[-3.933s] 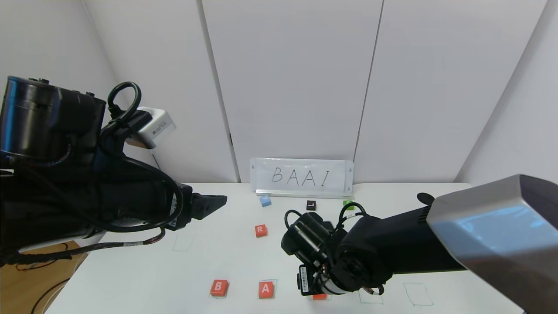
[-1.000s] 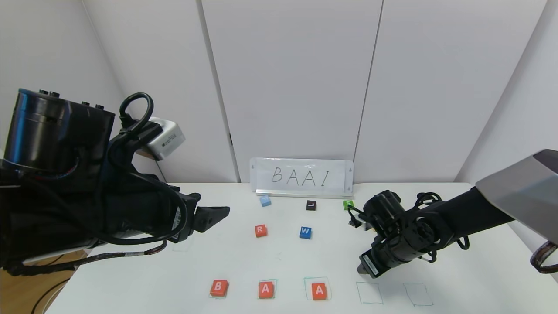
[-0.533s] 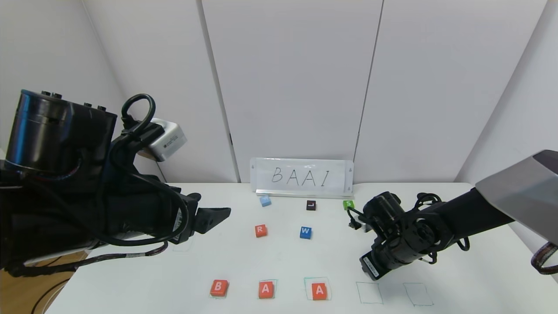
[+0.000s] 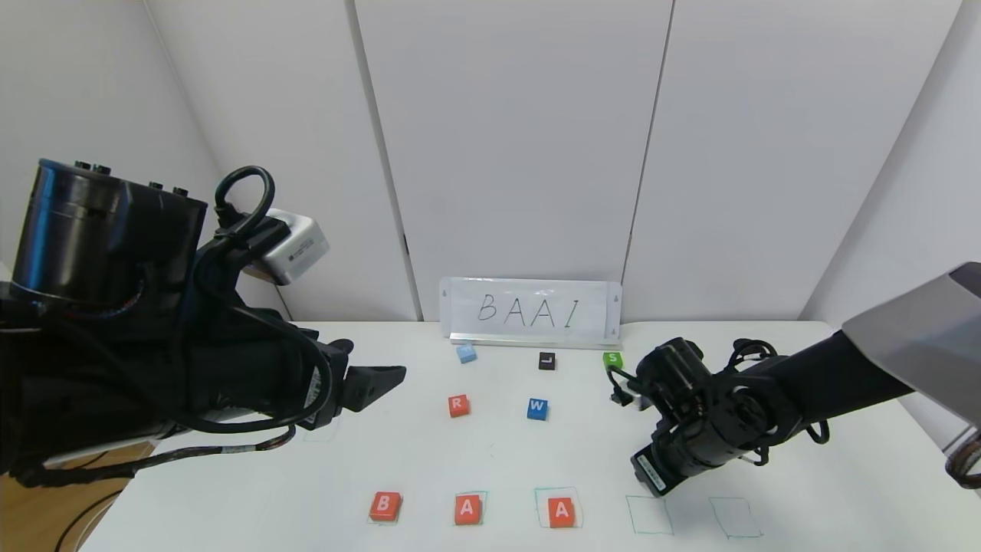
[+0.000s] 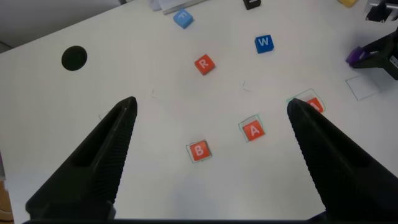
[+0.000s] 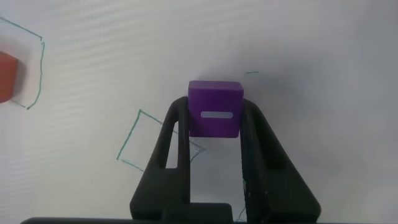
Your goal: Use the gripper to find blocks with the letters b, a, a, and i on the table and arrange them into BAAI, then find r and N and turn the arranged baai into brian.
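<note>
Clamping the purple I block (image 6: 214,109) between its two black fingers (image 6: 175,140), the right gripper (image 6: 214,124) holds it just above the table (image 4: 490,452), near an empty green-outlined square (image 6: 149,140). In the head view that gripper hangs at the right of the table, behind the fourth drawn square (image 4: 650,515) of the front row, its fingers hidden under the wrist; the left wrist view shows the purple block at the tip of the far arm (image 5: 357,56).

Three orange-red blocks sit along the front edge – B (image 4: 385,506), then A (image 4: 468,508), then a second A (image 4: 561,510) – each on or at a green square, spaced apart in a row. The two squares to their right are bare.

Further back, R (image 4: 458,405) lies flat with the blue W block (image 4: 537,409) beside it on its right, apart from it. Behind them, near the far edge, stand a pale blue block (image 4: 466,353), a dark L block (image 4: 546,360) and a green S block (image 4: 611,359), the last close to the right arm's wrist. A white card (image 4: 530,309) lettered BAAI leans against the wall at the back.

The left gripper (image 5: 211,115) hovers off to the left side, well above the table and away from every block – its fingers spread wide apart, holding nothing. A black oval hole (image 5: 74,58) shows in the tabletop in its wrist view.
</note>
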Motion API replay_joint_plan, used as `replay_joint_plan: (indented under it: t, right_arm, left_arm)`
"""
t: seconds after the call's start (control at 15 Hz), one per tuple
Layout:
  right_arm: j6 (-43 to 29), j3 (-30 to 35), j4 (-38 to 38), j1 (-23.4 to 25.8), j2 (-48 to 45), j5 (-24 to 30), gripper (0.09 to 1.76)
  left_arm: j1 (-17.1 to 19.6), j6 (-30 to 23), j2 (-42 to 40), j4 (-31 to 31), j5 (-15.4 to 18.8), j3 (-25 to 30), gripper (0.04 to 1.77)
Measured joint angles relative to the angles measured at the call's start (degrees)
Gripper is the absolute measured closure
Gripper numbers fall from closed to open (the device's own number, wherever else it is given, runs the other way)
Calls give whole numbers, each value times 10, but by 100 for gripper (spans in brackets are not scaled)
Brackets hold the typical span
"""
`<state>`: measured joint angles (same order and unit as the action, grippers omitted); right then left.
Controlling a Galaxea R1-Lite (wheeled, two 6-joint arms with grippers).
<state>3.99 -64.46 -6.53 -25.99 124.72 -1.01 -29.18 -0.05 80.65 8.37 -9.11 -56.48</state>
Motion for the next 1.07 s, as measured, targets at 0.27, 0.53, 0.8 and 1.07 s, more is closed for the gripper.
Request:
replay_joint_plan:
  t: [0.27, 0.53, 0.8, 1.07]
  right_arm:
    - [121, 22, -11, -9, -33, 6, 132]
    - [248, 35, -15, 5, -45, 69, 132]
    - [389, 50, -16, 25, -47, 104, 132]
    - [477, 66, -17, 22, -47, 107, 132]
  left_arm:
    - [-2, 7, 4, 0, -1, 5, 9]
    - [-1, 7, 2, 0, 11, 6, 9]
    - [-1, 7, 0, 0, 15, 5, 9]
    - [0, 7, -2, 0, 14, 5, 9]
